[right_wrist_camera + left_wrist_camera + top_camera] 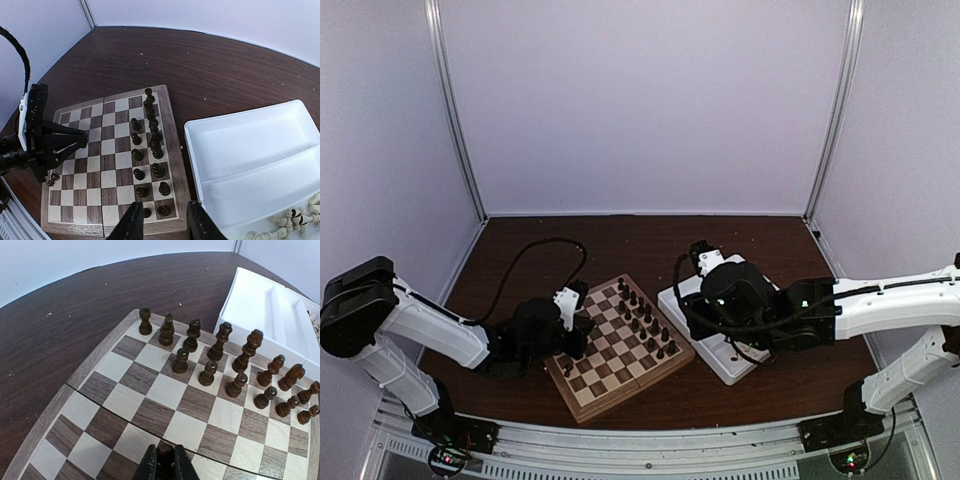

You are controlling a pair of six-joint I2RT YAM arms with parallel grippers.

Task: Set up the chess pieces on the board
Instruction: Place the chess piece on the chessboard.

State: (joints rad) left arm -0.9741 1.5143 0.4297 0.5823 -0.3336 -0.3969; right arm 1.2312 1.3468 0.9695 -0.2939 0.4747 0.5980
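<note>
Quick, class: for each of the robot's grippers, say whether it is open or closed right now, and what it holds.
Left gripper: closed over the board, a dark chess piece between its fingers.
Right gripper: open, empty.

The table [650,235] under me was dark brown wood, flecked with pale specks. A plain pale back wall [640,100] and side walls [380,120] enclosed it, joined by slim metal corner posts [455,110]. Light was soft and even. A metal rail [650,445] edged the near side.
</note>
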